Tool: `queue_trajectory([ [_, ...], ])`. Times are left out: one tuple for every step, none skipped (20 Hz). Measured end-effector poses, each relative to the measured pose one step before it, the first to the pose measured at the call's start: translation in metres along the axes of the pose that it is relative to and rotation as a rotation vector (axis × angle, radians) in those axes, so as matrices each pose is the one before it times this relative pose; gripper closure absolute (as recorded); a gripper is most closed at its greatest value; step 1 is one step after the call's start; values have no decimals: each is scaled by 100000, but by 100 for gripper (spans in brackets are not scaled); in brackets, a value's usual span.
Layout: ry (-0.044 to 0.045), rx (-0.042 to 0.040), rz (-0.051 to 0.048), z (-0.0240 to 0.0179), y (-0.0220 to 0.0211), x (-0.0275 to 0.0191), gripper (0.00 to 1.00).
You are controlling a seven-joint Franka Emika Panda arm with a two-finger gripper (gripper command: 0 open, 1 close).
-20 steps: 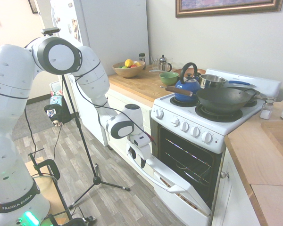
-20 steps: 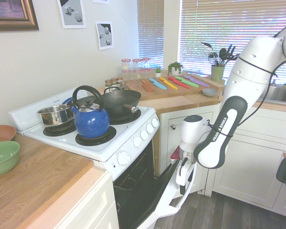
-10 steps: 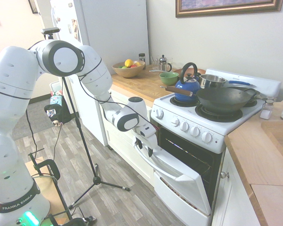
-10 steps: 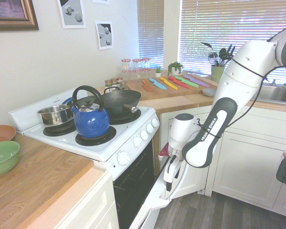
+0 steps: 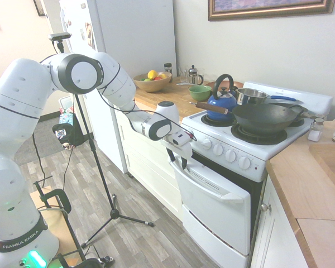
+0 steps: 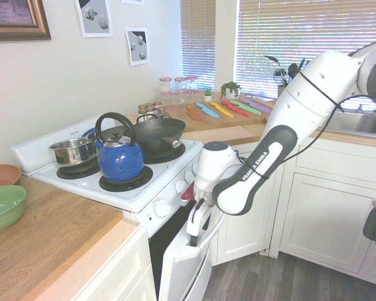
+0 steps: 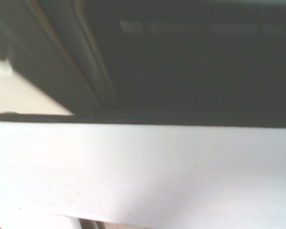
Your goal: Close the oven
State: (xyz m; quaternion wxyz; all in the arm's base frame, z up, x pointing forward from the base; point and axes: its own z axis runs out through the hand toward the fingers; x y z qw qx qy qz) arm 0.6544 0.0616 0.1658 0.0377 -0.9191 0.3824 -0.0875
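Apparently at the closing push on the oven door [image 5: 216, 215], with hand [image 5: 177, 159] open at the handle [image 5: 230, 198]. Next, press inward until flush, then back clear.

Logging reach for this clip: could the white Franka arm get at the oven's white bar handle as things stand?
Likely yes: the gripper is already at the white bar handle, with nothing visibly blocking it.
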Motion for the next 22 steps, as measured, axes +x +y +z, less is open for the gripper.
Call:
queue_trajectory([
  [436,129,-191,-127,-567,448,0],
  [495,266,-285,-213,-539,440,0],
  [711,603,-414,-359,-550,412,0],
  [813,906,-518,-525,-652,352,0],
  [840,1032,-382,-639,-663,351,0],
  [-42,271,-281,-550,-437,96,0],
  [-711,-466,-423,-356,-240,-231,0],
  [-577,-376,-276,-417,-105,-216,0],
  [-572,-435,-11,-575,161,-211,0],
  [-608,-615,346,-762,478,-161,0],
  [-688,-848,748,-994,827,-98,0],
  [-1155,-1426,1005,-1101,1126,-96,0],
  [-990,-1377,946,-1267,1217,-62,0],
  [-1015,-1763,646,-1236,1334,-87,0],
  [-1041,-1831,497,-1188,1511,-161,0],
  [-1148,-1815,485,-1030,1556,-296,0],
  [-1187,-1492,877,-1039,1888,-434,0],
  [-1338,-1542,775,-693,1670,-455,0],
  [-1538,-1911,564,-548,1786,-576,0],
  [-1387,-2042,368,-441,1756,-623,0],
  [-1451,-1576,437,-342,1735,-692,0],
  [-1745,-807,199,-295,1652,-851,0],
])
